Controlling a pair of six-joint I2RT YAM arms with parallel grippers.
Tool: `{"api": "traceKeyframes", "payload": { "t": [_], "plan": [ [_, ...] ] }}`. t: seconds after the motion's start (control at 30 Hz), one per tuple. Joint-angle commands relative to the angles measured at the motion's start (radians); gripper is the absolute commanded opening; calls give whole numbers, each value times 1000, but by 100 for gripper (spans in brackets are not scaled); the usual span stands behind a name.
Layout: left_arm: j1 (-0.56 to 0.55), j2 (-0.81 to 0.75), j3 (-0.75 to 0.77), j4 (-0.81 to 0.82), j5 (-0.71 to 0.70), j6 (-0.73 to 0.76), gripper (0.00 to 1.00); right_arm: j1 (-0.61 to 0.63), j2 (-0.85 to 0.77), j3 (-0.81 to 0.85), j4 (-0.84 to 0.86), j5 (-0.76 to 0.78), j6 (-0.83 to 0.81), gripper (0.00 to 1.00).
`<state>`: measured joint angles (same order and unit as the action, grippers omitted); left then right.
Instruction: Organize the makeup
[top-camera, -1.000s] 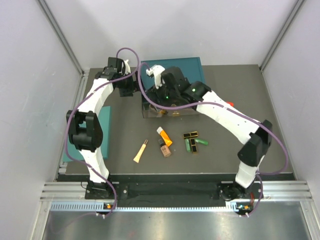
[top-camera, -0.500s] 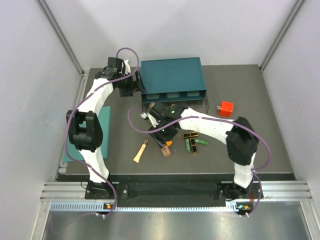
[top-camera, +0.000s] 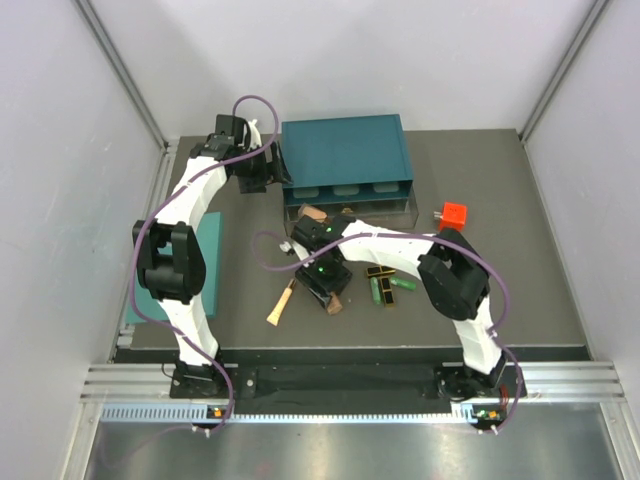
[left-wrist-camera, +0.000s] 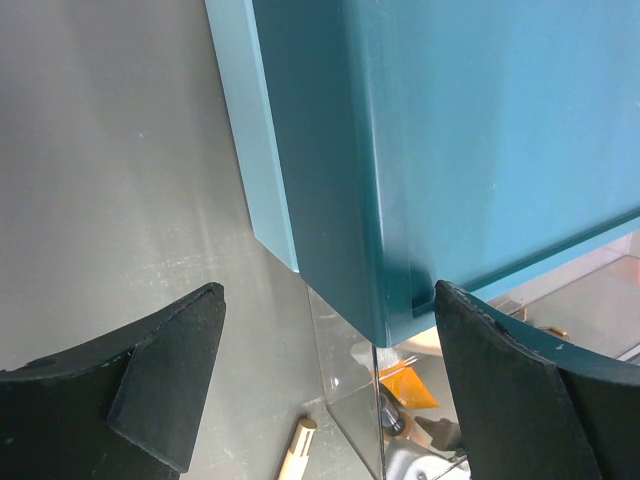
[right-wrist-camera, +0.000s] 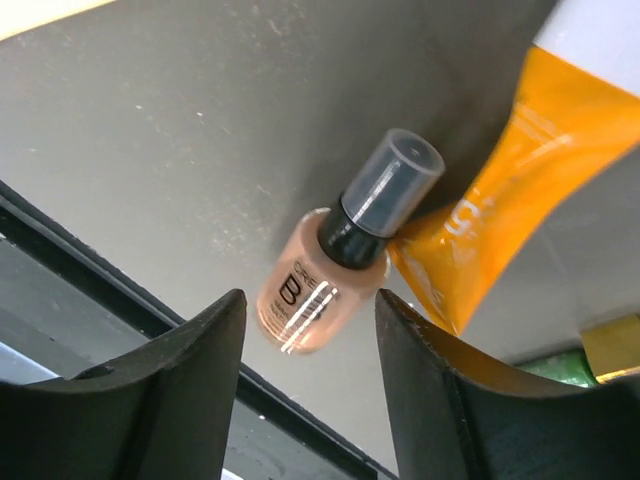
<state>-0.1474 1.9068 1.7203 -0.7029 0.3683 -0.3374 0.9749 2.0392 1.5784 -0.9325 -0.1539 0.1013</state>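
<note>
Tan bottle (right-wrist-camera: 318, 295): toward the counter's (right-wrist-camera: 150, 130) near edge, touching orange-white tube (right-wrist-camera: 500, 215). Right pincer (right-wrist-camera: 310, 310): half open, empty (straddling the bottle). You lower squarely, grip its middle, sparing the tube.

Pale walls (top-camera: 330, 50) enclose a dark grey table (top-camera: 520, 260).
</note>
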Motion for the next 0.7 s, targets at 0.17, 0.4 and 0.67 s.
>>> {"api": "traceKeyframes", "payload": {
  "t": [0.17, 0.4, 0.67],
  "plan": [
    [-3, -26, -22, -6, 0, 20, 90, 1, 93, 72, -15, -96, -5, 28],
    [-3, -26, -24, -1, 3, 17, 90, 2, 114, 68, -32, -79, -17, 31],
    [-3, -26, -27, 3, 4, 12, 90, 16, 165, 74, -54, -85, -18, 40]
  ]
}}
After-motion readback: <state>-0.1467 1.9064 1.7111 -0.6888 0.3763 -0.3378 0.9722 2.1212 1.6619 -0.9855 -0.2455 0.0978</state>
